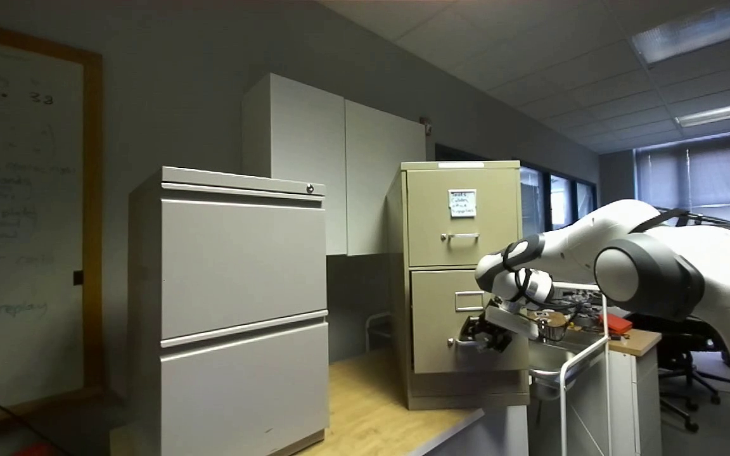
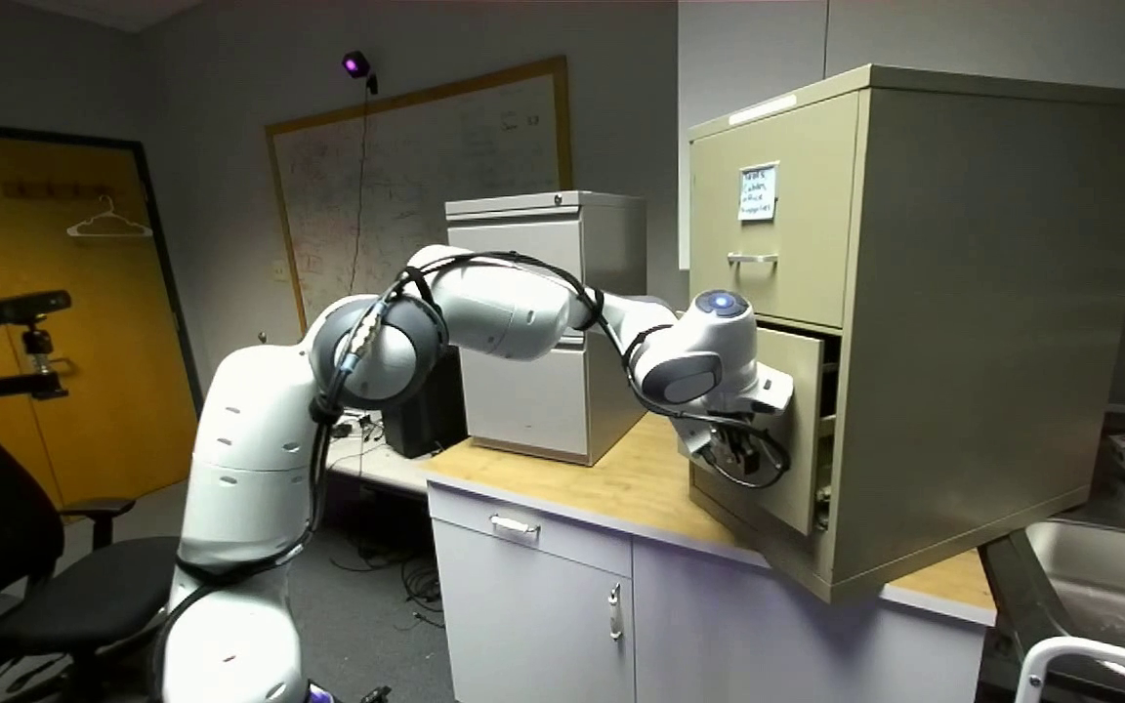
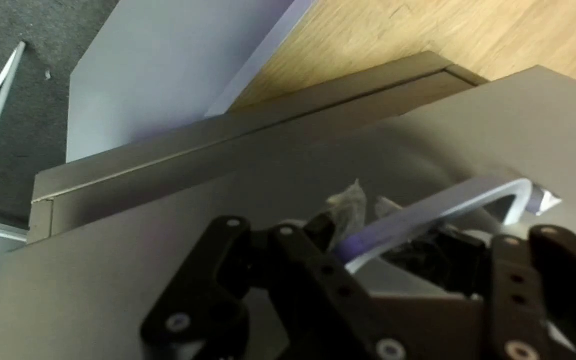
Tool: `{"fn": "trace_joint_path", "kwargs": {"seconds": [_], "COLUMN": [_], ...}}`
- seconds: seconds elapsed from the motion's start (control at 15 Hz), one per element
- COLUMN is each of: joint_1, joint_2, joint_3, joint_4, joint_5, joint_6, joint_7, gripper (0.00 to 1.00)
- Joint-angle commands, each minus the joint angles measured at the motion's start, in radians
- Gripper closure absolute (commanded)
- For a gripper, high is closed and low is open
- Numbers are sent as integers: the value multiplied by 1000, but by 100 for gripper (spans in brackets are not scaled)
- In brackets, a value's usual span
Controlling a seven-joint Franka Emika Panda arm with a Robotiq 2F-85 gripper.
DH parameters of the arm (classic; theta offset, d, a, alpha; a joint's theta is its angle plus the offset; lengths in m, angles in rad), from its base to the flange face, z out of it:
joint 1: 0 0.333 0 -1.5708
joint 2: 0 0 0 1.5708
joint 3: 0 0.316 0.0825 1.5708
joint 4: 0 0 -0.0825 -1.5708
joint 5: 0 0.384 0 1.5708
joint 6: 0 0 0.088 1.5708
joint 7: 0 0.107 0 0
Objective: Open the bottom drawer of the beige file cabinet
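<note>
I had the gripper at the handle of the btm drawer, low on the beige file cabinet. Its fingers stood apart at the knuckles w/ the handle slanting across; couldn't say if they were pinching it or just hooked behind, b/c the contact was hidden. Either way the hold prob. served a straight pull. The drawer stood part-way out, a dark gap down its side in an exterior view, so I judged it mid-job. The cabinet sat on the counter, front corner past the edge, prob. so the drawer had free air to slide into. The arm faced it for a backward draw. Main risk, imo: slipping off if I tugged crooked.
</note>
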Motion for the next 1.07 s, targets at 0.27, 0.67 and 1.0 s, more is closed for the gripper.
{"fn": "trace_joint_path", "kwargs": {"seconds": [0.27, 0.67, 1.0], "joint_1": [7, 41, 69], "joint_2": [-241, -402, -548], "joint_3": [-7, -32, -60], "joint_4": [-358, -573, -741], "joint_5": [33, 73, 44], "joint_6": [-19, 41, 69], "joint_7": [-116, -174, -168], "gripper": [98, 100, 99]}}
